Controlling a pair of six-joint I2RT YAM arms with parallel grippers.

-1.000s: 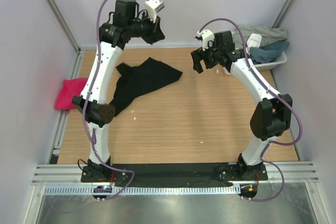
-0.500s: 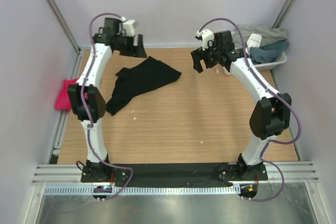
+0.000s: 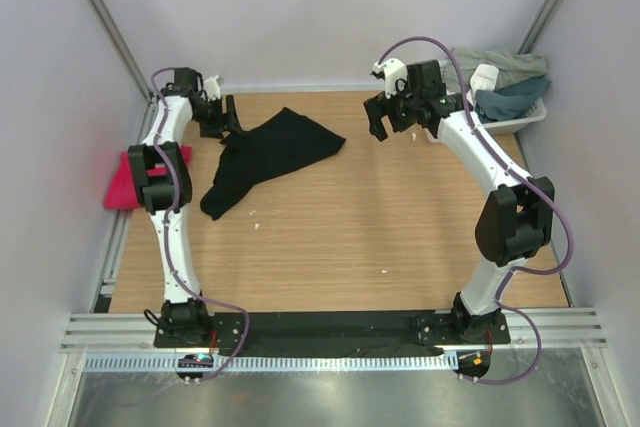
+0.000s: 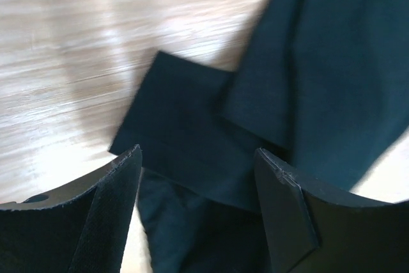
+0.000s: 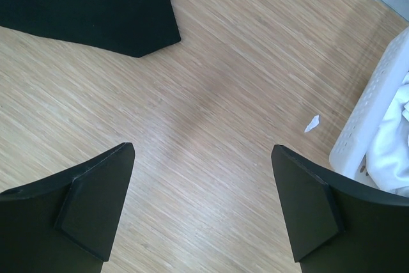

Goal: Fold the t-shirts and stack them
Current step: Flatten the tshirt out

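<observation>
1. Firstly, black t-shirt (image 3: 268, 150): crumpled and unfolded, lying on the far left part of the wooden table (image 3: 380, 237).
2. Pink t-shirt (image 3: 122, 185): bunched at the table's left edge, partly hidden behind the left arm (image 3: 160, 172), apart from the black one.
3. Left gripper (image 4: 198, 155): jaws open, nothing between them, hovering just over the black shirt's far left edge.
4. Right gripper (image 5: 203, 151): jaws spread wide, empty, over bare wood, near the white latticed basket (image 5: 367, 126) of clothes.

Open table (image 3: 380, 217) lies between black t-shirt (image 3: 265, 152) and basket (image 3: 527, 118) far right
</observation>
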